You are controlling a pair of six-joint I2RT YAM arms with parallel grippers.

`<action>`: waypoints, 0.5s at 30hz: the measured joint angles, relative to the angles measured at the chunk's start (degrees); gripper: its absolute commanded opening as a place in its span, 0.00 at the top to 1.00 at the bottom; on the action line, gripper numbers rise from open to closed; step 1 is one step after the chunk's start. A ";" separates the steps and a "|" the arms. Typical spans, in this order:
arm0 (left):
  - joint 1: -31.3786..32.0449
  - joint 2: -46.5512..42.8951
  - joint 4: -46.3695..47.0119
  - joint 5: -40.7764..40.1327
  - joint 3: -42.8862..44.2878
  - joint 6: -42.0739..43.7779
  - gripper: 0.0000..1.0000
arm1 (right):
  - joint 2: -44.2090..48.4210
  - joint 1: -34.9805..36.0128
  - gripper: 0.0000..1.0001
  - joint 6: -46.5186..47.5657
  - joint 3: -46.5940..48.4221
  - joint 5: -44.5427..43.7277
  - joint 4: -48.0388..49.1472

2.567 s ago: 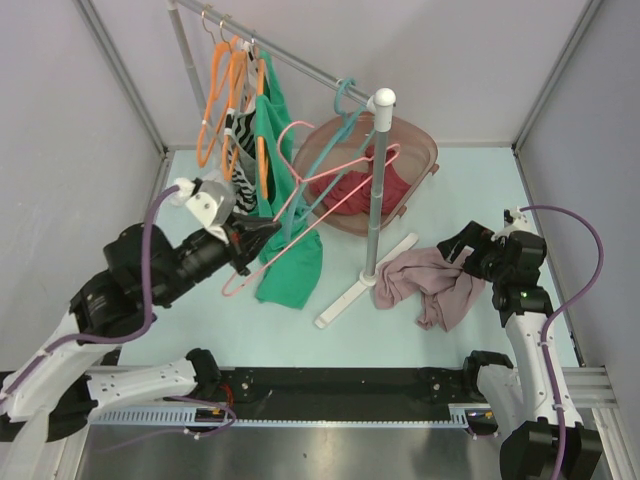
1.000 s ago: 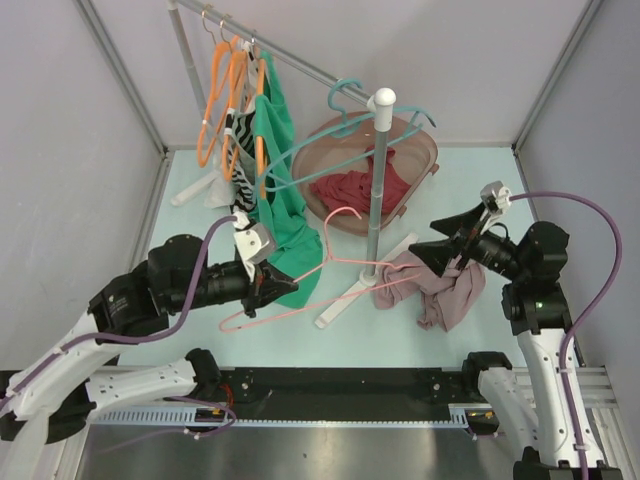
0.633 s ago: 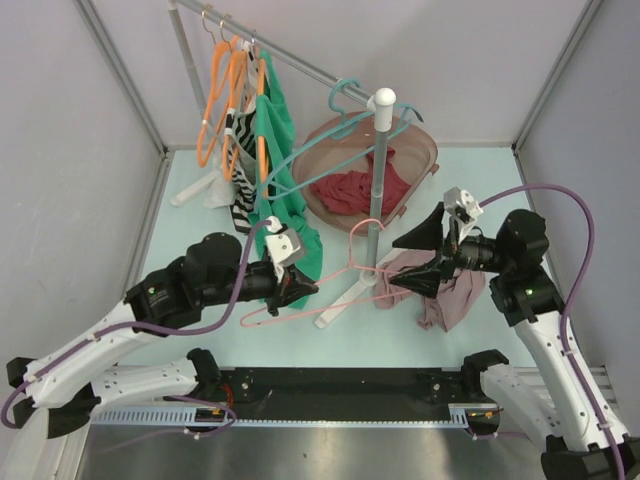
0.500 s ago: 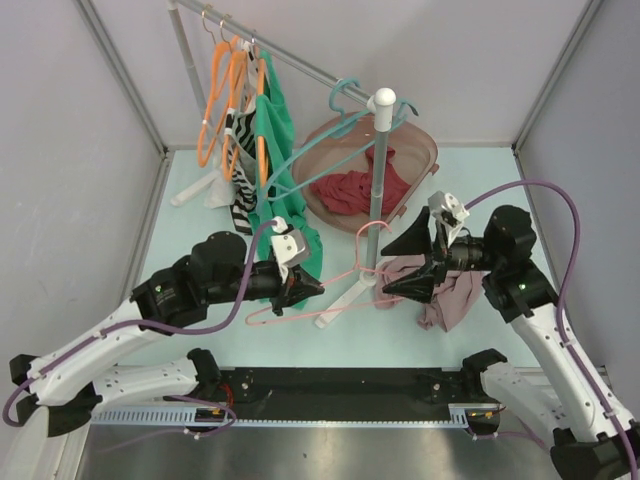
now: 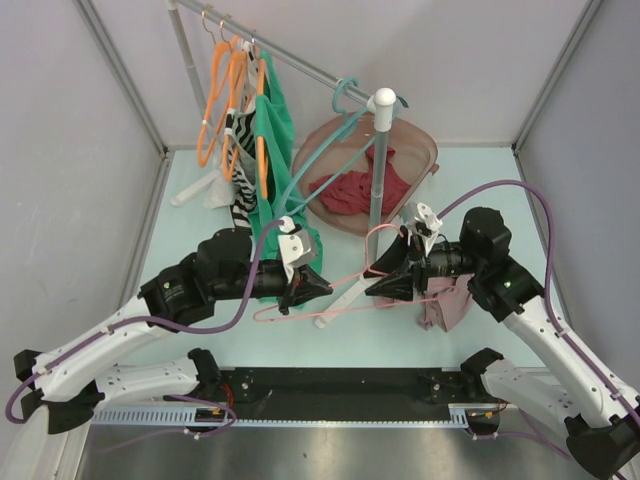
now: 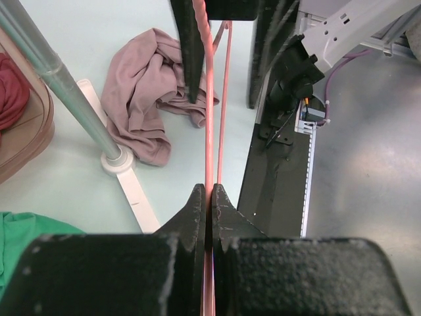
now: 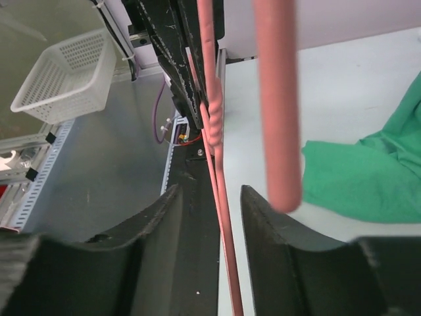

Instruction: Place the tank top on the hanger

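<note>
The thin light-pink hanger (image 5: 350, 280) hangs in the air over the middle of the table, between the two arms. My left gripper (image 5: 318, 288) is shut on its wire (image 6: 209, 131), the jaws pinched tight on it. My right gripper (image 5: 378, 282) is at the hook end and stands open. The hanger's wire (image 7: 220, 217) runs between its fingers (image 7: 263, 224) with a gap on both sides. The mauve-pink tank top (image 5: 445, 305) lies crumpled on the table under the right arm, beside the rack's foot (image 6: 135, 191). It shows more fully as a heap of tank top (image 6: 148, 85) in the left wrist view.
The rack's grey pole (image 5: 378, 150) stands just behind the hanger, with a teal hanger (image 5: 345, 95) on its rail. Orange hangers (image 5: 215, 100) and a green garment (image 5: 275, 120) hang at the back left. A brown basin (image 5: 425, 150) holds a dark red garment.
The left arm has carried the hanger rightward to the table's middle. The right arm has swung left to meet it, and its wide-open jaws have narrowed around the wire.
</note>
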State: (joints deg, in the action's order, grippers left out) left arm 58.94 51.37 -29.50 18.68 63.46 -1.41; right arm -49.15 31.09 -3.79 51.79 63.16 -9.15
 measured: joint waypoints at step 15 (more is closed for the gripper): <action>0.00 1.18 1.25 -5.97 0.02 0.35 0.01 | 3.02 0.00 1.00 5.68 0.46 -12.81 -6.51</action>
State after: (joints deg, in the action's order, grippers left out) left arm 58.94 52.56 -28.25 12.71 63.48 -1.06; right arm -46.13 31.09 1.89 52.25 50.35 -15.66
